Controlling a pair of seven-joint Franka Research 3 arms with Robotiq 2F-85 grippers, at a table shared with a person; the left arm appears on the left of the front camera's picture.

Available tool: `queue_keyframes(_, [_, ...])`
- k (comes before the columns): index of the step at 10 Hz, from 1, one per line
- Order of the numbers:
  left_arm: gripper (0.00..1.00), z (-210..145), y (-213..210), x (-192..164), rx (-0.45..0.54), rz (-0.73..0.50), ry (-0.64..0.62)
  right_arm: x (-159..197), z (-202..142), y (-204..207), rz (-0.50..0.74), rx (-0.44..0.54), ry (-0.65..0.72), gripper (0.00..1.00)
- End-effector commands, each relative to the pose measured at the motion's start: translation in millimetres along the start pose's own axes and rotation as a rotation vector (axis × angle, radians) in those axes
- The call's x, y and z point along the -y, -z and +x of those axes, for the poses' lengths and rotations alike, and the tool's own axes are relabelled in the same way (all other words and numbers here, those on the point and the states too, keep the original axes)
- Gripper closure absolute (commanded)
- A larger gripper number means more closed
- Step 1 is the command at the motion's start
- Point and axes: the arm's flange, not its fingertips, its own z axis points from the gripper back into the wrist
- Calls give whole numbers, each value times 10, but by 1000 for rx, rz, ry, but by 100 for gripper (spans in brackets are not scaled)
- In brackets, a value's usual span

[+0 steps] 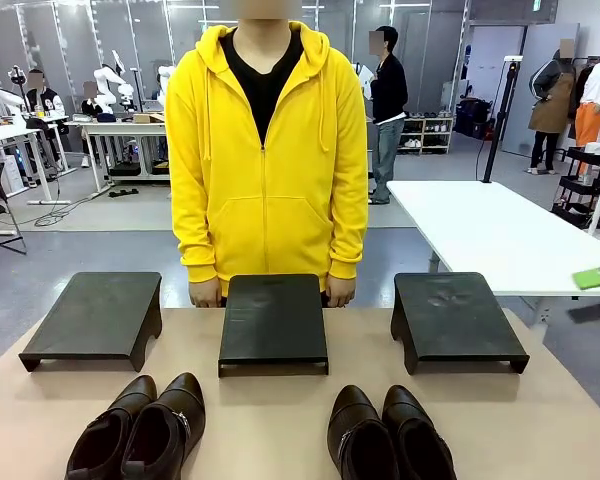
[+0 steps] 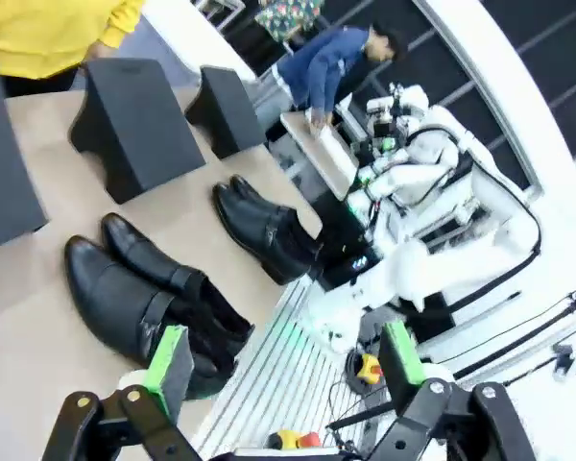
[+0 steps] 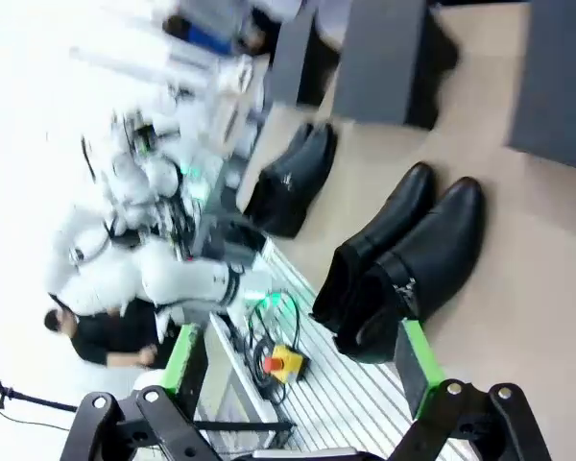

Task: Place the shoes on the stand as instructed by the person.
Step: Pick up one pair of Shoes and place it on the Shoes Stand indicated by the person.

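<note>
Shoes: left pair [image 1: 135, 432] and right pair [image 1: 388, 438] on the tabletop [image 1: 270, 415] before three black stands [image 1: 273, 322]; my left gripper [image 2: 286, 351] and right gripper [image 3: 300, 351], fingers apart, empty.

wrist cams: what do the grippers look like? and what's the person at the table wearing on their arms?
Left gripper and right gripper: black linkage fingers with round pivot bolts, bright green pads at the tips. Person: bright yellow zip hoodie, long sleeves with ribbed cuffs, black shirt underneath.
</note>
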Motion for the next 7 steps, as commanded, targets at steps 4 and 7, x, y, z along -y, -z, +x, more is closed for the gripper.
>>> queue_keyframes(4, [0, -368, -999, -148, 166, 155, -118, 266, -451, -701, -30, 252, 68, 0])
queue_keyframes(7, [0, -490, -1116, -83, 175, 173, -107, 244, -447, -680, -54, 241, 17, 0])
